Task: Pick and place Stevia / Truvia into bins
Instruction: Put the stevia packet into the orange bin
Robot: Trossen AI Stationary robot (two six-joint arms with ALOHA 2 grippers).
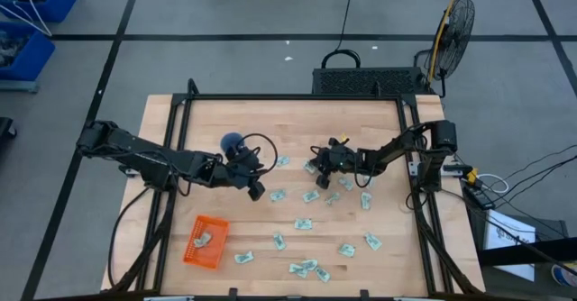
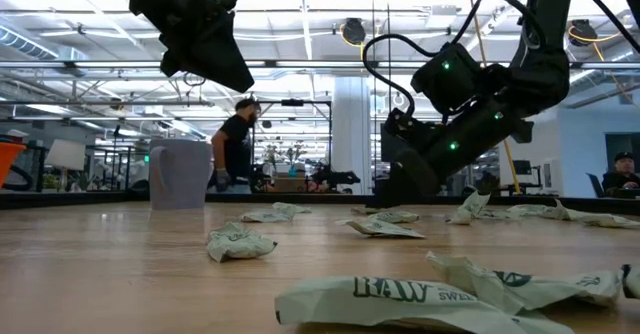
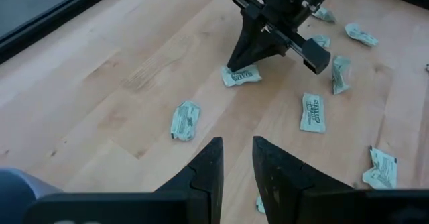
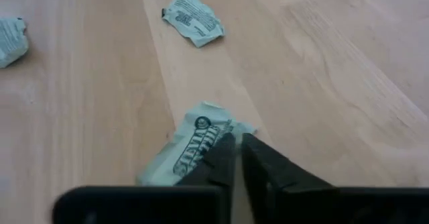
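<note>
From above, the wooden table (image 1: 297, 130) carries a loose scatter of Stevia sachets (image 1: 303, 223) across its middle and near right part. The orange bin (image 1: 204, 242) sits at the near left and holds one or two sachets against its left side. A blue cup (image 1: 233, 142) stands just beside the left arm's wrist. The left gripper (image 1: 255, 191) hangs left of centre, over bare wood. The right gripper (image 1: 315, 168) reaches to the middle of the table, down at a sachet there.

The level view across the tabletop hides all but an edge of the bin, but shows what the overhead one cannot: the sachets are crumpled, and the nearest (image 2: 420, 299) reads "RAW". The right gripper (image 2: 400, 196) comes down to the table surface, while the left arm's gripper (image 2: 215, 49) hangs well above it. The cup (image 2: 180, 174) stands at far left, and a person (image 2: 236, 146) stands in the room beyond.

The left wrist view shows its own fingers (image 3: 208, 174) a narrow way apart, holding nothing. Farther off, the right gripper (image 3: 236, 64) touches a sachet (image 3: 242, 75).

The right wrist view settles the grip: its fingers (image 4: 221, 158) are nearly together, pinching the edge of a printed sachet (image 4: 194, 143) lying on the wood, with another sachet (image 4: 193, 19) farther away.
</note>
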